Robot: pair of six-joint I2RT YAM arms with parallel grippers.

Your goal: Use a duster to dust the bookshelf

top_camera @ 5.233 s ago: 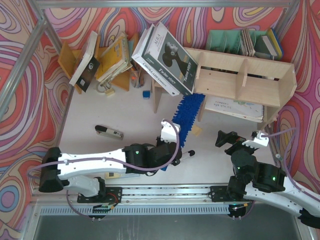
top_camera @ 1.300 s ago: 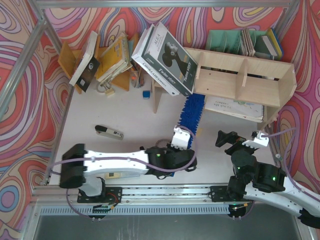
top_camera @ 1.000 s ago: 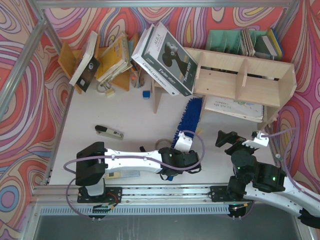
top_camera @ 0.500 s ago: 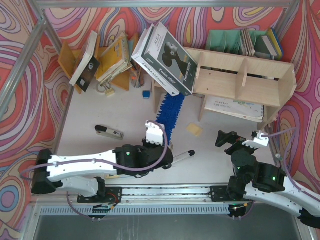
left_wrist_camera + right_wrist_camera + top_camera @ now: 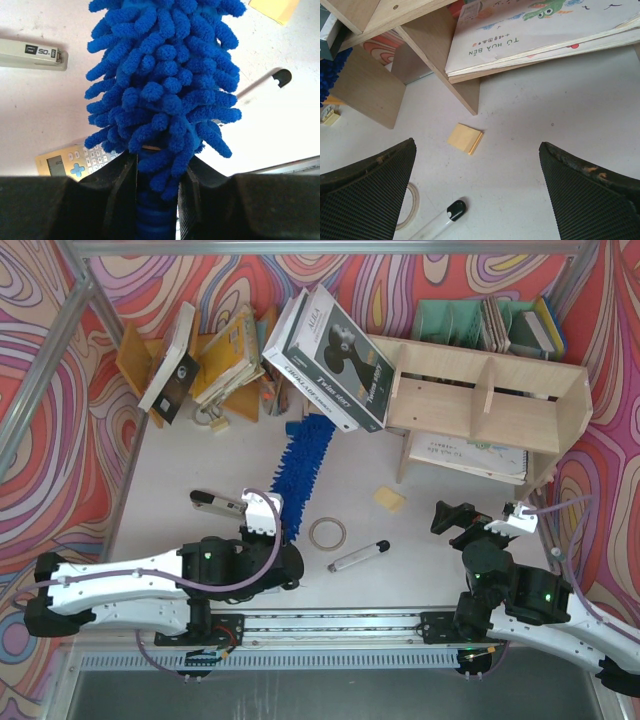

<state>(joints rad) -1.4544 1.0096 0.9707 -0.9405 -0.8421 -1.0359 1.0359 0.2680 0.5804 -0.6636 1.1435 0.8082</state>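
Note:
The fluffy blue duster [image 5: 300,465] slants over the table, its tip near the left end panel of the plywood bookshelf [image 5: 490,405], under the leaning black box. My left gripper [image 5: 283,540] is shut on the duster's ribbed blue handle. In the left wrist view the duster [image 5: 165,85] fills the middle, with the left gripper [image 5: 156,172] clamped at its base. My right gripper [image 5: 455,515] is open and holds nothing, in front of the bookshelf's lower tier. In the right wrist view the right gripper [image 5: 477,170] is over bare table, with a bookshelf divider [image 5: 445,50] ahead.
A black box [image 5: 330,355] leans on the shelf's left end. A tape ring [image 5: 328,533], marker pen [image 5: 358,556], yellow sticky notes [image 5: 390,499] and stapler [image 5: 218,504] lie on the table. A calculator [image 5: 75,162] lies under the left arm. A teal organizer [image 5: 460,320] stands behind the shelf, and an orange book rack [image 5: 200,360] at back left.
My left arm swung left with the duster, sweeping it along the shelf's lower tier toward the left end. The tape ring and marker came fully into view. The right arm stayed still.

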